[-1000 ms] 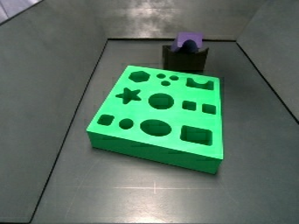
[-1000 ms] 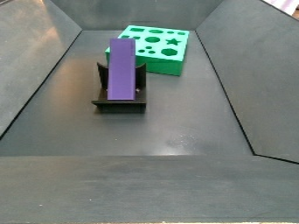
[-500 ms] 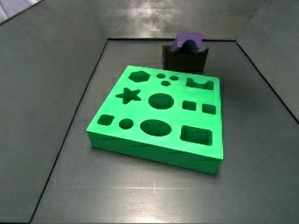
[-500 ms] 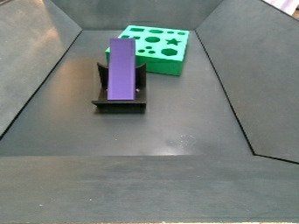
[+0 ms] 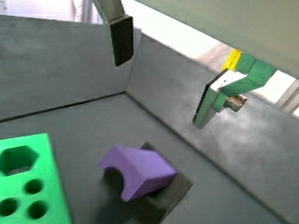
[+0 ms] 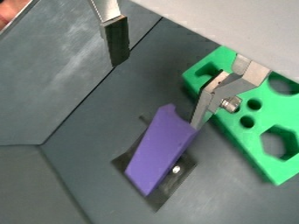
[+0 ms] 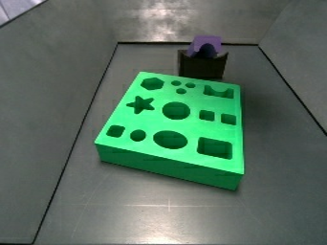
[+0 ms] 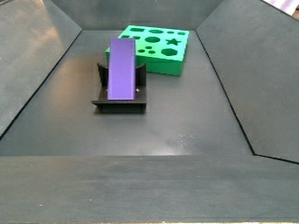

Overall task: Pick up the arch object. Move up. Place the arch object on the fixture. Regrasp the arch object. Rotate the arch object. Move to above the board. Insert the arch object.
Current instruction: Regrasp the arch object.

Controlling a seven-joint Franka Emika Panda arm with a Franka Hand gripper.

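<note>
Grey walls (image 8: 47,61) slope up around the dark floor (image 8: 176,131), and nothing lies between the task's pieces. Beside the board (image 7: 173,120) stands the fixture (image 8: 119,98), just apart from the green slab's edge in both wrist views. Its dip carries the arch object (image 8: 121,66), a purple block lying lengthwise and tilted, one end raised; in a wrist view its notched end face (image 5: 138,168) shows. The board's cutouts, star, circles, squares and notch, all appear empty. Only the wrist views show the gripper (image 6: 163,66): it hangs above the arch object, fingers (image 6: 115,39) wide apart, gripping nothing and touching neither block nor cradle.
</note>
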